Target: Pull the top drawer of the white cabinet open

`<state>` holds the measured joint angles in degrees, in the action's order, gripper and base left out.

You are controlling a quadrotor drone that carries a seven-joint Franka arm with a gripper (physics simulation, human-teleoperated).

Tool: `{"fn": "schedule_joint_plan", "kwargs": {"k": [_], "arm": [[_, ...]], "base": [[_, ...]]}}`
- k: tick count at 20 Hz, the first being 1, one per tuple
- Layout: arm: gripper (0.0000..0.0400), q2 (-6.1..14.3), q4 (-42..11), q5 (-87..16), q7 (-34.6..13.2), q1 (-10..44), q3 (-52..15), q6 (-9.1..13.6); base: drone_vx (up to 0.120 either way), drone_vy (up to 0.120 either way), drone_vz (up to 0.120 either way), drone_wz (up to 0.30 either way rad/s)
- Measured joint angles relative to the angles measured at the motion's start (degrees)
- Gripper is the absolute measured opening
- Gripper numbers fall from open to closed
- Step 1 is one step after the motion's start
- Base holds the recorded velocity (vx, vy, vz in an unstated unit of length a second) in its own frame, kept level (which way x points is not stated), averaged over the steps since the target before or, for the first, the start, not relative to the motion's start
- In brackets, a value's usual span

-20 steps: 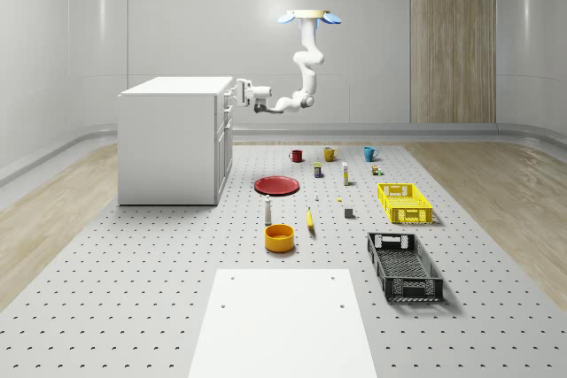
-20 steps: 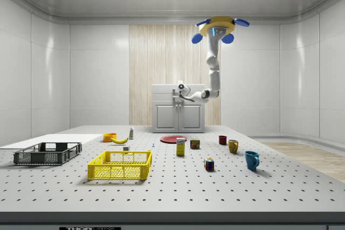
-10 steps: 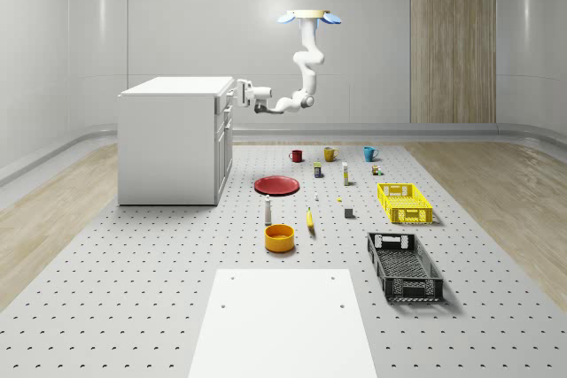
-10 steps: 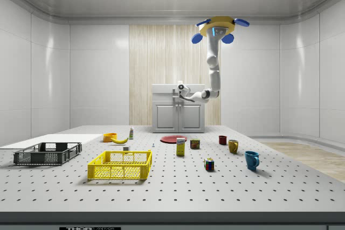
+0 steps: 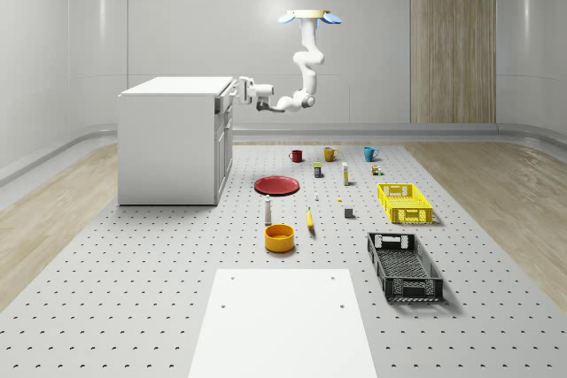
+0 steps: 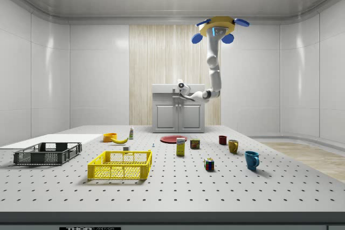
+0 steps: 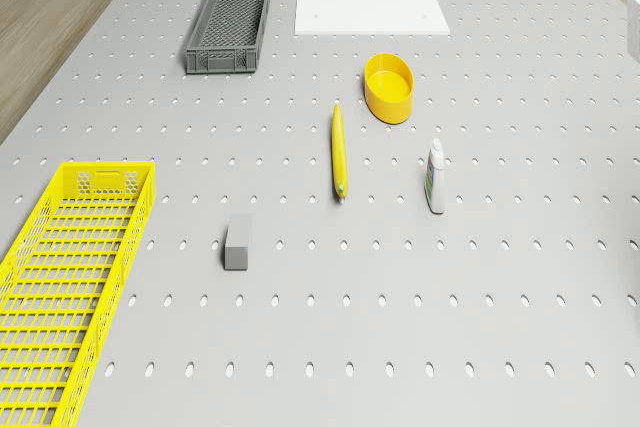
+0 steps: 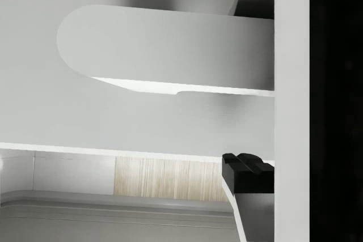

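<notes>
The end effector (image 5: 236, 91) is right up against the top front edge of the white cabinet (image 5: 168, 143), at the level of the top drawer (image 6: 178, 95), and in the side view it sits at (image 6: 178, 88) in front of the cabinet's upper middle part. Honestly can't tell how wide it's spread or whether it has the handle; the wrist view is jammed so close that you get a rounded white bar (image 8: 170, 49) and one dark fingertip (image 8: 245, 173), and that's it. The drawer front looks partly pulled out from the cabinet face from what I can make out. From the end effector the arm (image 5: 306, 64) runs away from the cabinet, bends at the elbow and climbs to the drone (image 5: 310, 17), which hovers high up, out in front of the cabinet and over the far end of the counter (image 5: 133, 289). Below and out from the end effector there's a red plate (image 5: 276, 185), then a bottle (image 7: 436, 176), a banana (image 7: 340, 151) and an orange bowl (image 7: 389, 87) further along. Well away on the drone's side are the mugs (image 5: 330, 154), a yellow crate (image 5: 404, 203) and a dark crate (image 5: 404, 266).
</notes>
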<state>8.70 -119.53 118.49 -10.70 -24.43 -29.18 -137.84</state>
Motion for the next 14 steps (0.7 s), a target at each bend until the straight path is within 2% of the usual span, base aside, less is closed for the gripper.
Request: {"fn": "schedule_joint_plan", "kwargs": {"k": [1, 2, 5, 6, 7, 8, 12, 14], "arm": [[0.0247, 0.6, -0.4, 0.0, -0.9, 0.0, 0.4, 0.3], [0.0224, 1.4, -0.9, 0.0, -1.5, 0.0, 0.6, 0.7], [0.0180, 3.3, -2.4, 0.0, -3.7, 0.3, 1.3, 2.0], [0.0171, 3.7, -2.8, 0.0, -3.9, 0.4, 1.4, 2.3], [0.0158, 4.6, -2.9, -0.7, -6.9, 0.7, 1.4, 2.5], [0.0146, 5.0, -3.2, -0.9, -7.3, 1.1, 1.3, 2.8], [0.0120, 6.0, -4.5, -0.2, -5.9, 1.5, 1.5, 3.9], [0.0123, 6.6, -5.2, -0.2, -5.8, 1.6, 1.7, 4.5]], "base": [[0.000, 0.000, 0.000, 0.000], [0.000, 0.000, 0.000, 0.000], [0.000, 0.000, 0.000, 0.000], [0.000, 0.000, 0.000, 0.000], [0.000, 0.000, 0.000, 0.000], [0.000, 0.000, 0.000, 0.000], [0.000, 0.000, 0.000, 0.000], [0.000, 0.000, 0.000, 0.000]]}}
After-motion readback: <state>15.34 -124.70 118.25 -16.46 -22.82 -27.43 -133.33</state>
